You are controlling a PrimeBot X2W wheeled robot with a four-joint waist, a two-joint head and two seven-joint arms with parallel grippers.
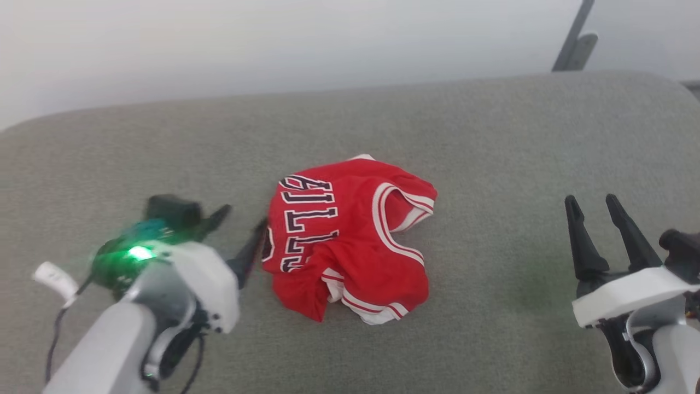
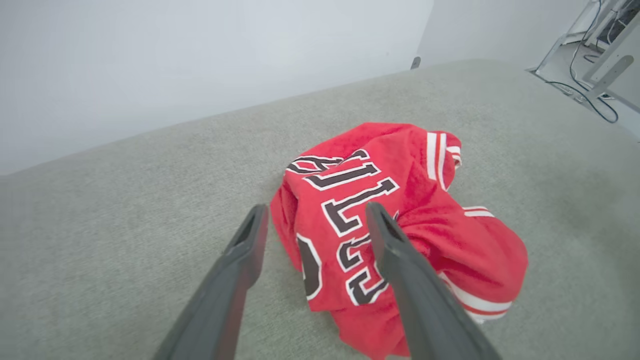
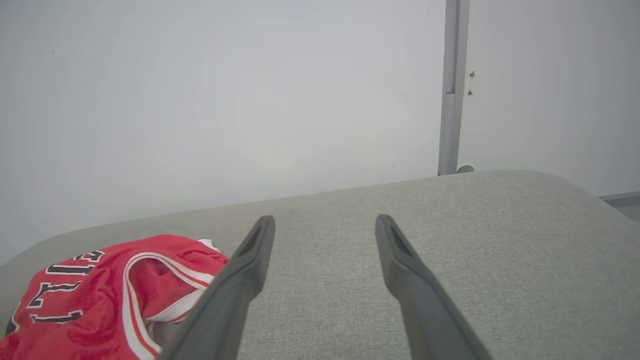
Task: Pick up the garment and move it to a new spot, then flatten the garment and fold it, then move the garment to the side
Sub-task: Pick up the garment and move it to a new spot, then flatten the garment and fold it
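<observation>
On the grey cushion the garment lies crumpled; our left gripper gapes beside its edge, our right gripper gapes well apart. We should pinch opposite hems, then spread evenly.

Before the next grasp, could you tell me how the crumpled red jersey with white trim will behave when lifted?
The red jersey lies bunched in soft folds, so it will probably hang limp from one pinch. It looks thin, so likely light. On the textured grey fabric cushion, a push would probably wrinkle it, not slide it.
</observation>
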